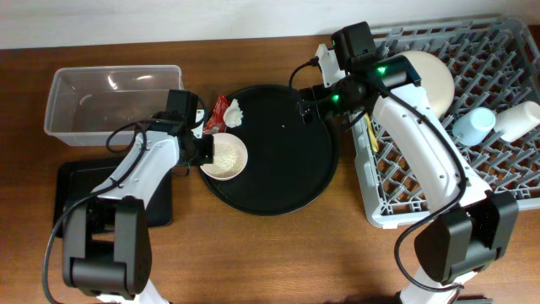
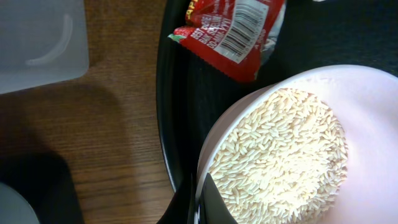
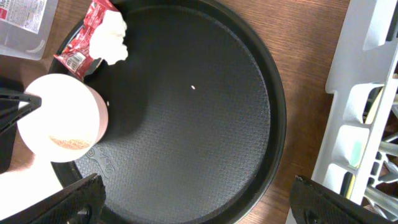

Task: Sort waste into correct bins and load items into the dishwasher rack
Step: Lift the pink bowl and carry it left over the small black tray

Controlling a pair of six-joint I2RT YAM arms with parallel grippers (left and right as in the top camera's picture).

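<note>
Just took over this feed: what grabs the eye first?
The small pink bowl, heaped with white rice, sits at the left edge of the round black tray, its rim pinched by the left gripper. Beside it lie a red wrapper and tissue scrap; the grey rack fills the right.

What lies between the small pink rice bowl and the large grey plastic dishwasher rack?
Bare floor of the large round black tray, then a strip of brown wooden table; the overhead view shows it.

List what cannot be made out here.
Overhead: left arm covers most of the shallow black tray.
Overhead: right arm hides part of the cream bowl and the utensils.
Left wrist: bottom edge cuts off the left fingers on the pink bowl.
</note>
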